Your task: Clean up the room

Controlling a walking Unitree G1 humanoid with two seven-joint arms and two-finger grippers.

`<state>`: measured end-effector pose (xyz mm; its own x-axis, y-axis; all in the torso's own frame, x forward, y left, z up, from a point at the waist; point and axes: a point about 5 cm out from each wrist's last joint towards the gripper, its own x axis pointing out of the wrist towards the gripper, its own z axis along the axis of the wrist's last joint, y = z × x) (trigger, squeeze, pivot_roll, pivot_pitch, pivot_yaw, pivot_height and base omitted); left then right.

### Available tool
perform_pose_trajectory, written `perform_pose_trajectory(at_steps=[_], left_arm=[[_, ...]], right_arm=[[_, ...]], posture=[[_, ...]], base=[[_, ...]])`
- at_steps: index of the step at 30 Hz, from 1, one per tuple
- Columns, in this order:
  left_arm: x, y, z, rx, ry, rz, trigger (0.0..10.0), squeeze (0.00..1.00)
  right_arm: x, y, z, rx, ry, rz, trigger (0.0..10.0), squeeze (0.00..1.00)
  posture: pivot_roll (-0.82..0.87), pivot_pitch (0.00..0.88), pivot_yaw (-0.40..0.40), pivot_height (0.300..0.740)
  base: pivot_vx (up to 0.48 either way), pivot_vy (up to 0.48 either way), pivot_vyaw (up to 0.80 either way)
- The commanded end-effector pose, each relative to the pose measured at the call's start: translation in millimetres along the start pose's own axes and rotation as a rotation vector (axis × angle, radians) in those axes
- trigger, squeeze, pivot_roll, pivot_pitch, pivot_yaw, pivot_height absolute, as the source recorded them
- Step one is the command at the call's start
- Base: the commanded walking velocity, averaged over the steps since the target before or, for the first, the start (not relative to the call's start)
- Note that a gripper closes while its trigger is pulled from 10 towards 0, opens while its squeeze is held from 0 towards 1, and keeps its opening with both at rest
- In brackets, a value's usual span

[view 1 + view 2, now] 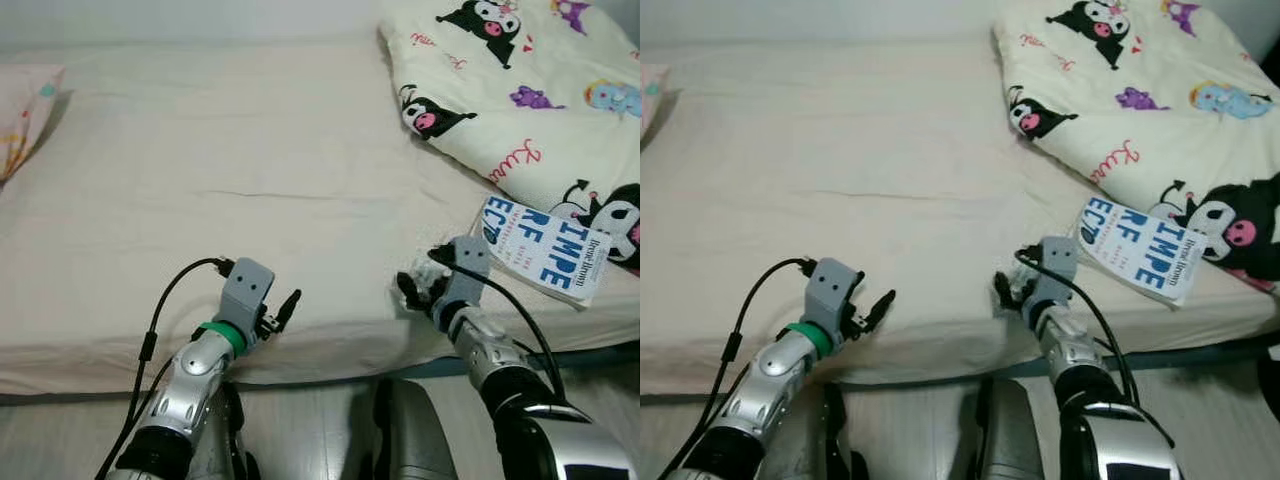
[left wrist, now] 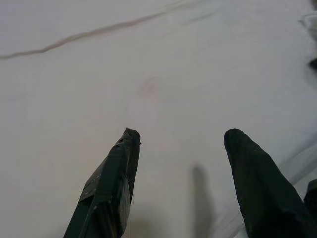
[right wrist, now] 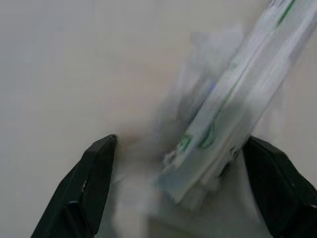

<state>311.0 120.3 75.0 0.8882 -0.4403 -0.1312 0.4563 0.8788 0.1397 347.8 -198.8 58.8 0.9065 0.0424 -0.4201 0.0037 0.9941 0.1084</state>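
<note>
1. Cream sheet covers the bed point(image 1: 250, 180), whose near edge runs just in front of both arms, with pale floor point(image 1: 320, 420) below it.
2. Nearest the edge, the left gripper point(image 1: 283, 310) hovers low over bare sheet, its fingers point(image 2: 116, 171) spread apart with nothing between them.
3. Level with it, the right gripper point(image 3: 181, 173) sits at the bed edge, fingers wide apart, with a blurred white packet point(image 3: 233, 114) lying between them but not clamped; I cannot tell what the packet is.
4. Just beyond the right gripper lies a book point(image 1: 545, 250), white with blue lettering, resting half on the sheet and half against the blanket point(image 1: 520, 90).
5. Farther back, the cartoon-print blanket lies heaped on the right side of the bed, and a pillow point(image 1: 25, 110) sits at the far left.
6. Risk: closing on the packet so near the edge could nudge it off onto the floor, since it lies loose and at a slant to the fingers.
7. Risk: a shallow pinch may catch only a corner, or bunch the sheet in with it.
8. Risk: reaching on for the book could drag the blanket.
9. Containers: I see no bin, box or basket.
</note>
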Motion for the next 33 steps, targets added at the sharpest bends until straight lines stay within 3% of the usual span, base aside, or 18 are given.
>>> perform_pose_trajectory(at_steps=[1, 4, 5, 6, 7, 16, 33], left_arm=[[-4.2, -0.6, -7.4, -0.003, 0.03, 0.002, 10.0, 0.0], [-4.2, -0.5, -7.7, -0.001, 0.033, 0.002, 10.0, 0.0], [-4.0, -0.6, -7.8, 0.0, 0.034, 0.002, 10.0, 0.0], [-3.9, -0.4, -7.7, 0.001, 0.035, 0.002, 10.0, 0.0], [-3.7, -0.1, -7.6, 0.002, 0.037, 0.002, 10.0, 0.0], [-4.7, 1.8, -9.5, 0.005, 0.048, 0.01, 10.0, 0.0], [-4.6, 1.9, -10.4, -0.003, 0.055, 0.013, 10.0, 0.0]], right_arm=[[-2.6, -1.0, -20.9, -0.015, 0.095, -0.028, 10.0, 0.0], [-2.6, -3.8, -20.3, -0.045, 0.101, -0.064, 10.0, 0.0], [-2.7, -6.9, -18.2, -0.09, 0.093, -0.098, 7.0, 0.0], [-2.6, -9.4, -15.2, -0.109, 0.083, -0.127, 1.8, 0.0], [-2.5, -11.8, -11.3, -0.123, 0.062, -0.154, 0.0, 0.0], [-1.4, -15.7, 3.1, -0.094, 0.001, -0.206, 0.0, 0.0], [-2.7, -17.6, 1.6, -0.033, -0.03, -0.198, 0.0, 0.0]], posture=[[0.06, 0.112, 0.052, 0.561], [0.06, 0.111, 0.054, 0.561], [0.06, 0.107, 0.056, 0.561], [0.07, 0.106, 0.057, 0.561], [0.07, 0.105, 0.058, 0.561], [0.07, 0.102, 0.058, 0.561], [0.06, 0.108, 0.062, 0.561]], base=[[0.0, 0.0, 0.0], [0.0, 0.0, 0.0], [0.0, 0.0, 0.0], [0.0, 0.0, 0.0], [0.0, 0.0, 0.0], [0.0, 0.0, 0.0], [0.0, 0.0, 0.0]])
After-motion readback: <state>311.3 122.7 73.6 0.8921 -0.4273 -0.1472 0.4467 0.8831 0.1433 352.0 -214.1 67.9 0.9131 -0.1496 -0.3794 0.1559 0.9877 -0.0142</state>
